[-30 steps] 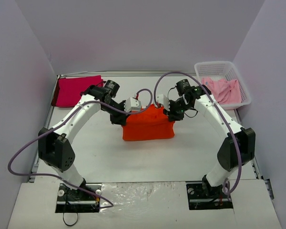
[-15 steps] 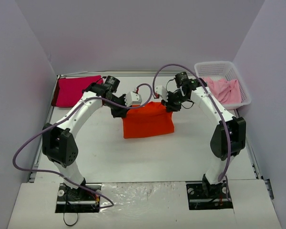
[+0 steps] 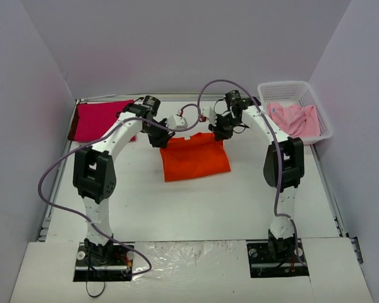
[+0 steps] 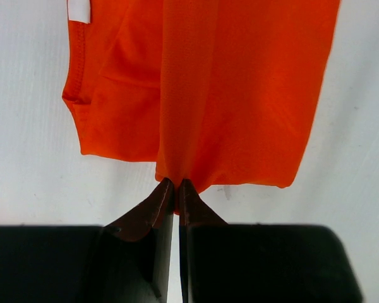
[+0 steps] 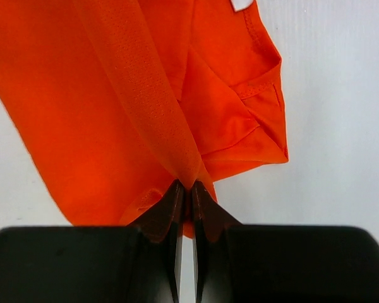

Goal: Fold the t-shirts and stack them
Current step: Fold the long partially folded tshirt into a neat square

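Observation:
The bright orange t-shirt lies partly folded in the middle of the table, its far edge lifted. My left gripper is shut on that edge at the far left corner; in the left wrist view the orange cloth hangs from my pinched left gripper. My right gripper is shut on the far right corner, and the cloth drapes from the right gripper. A folded magenta-red t-shirt lies at the far left. A pale pink t-shirt sits crumpled in the basket.
The white lattice basket stands at the far right corner. Grey walls close in the table on three sides. Purple cables loop over both arms. White table surface lies in front of the orange shirt.
Both grippers have carried the orange shirt's held edge away from the arm bases toward the back of the table. The shirt has spread out flatter and moved slightly back.

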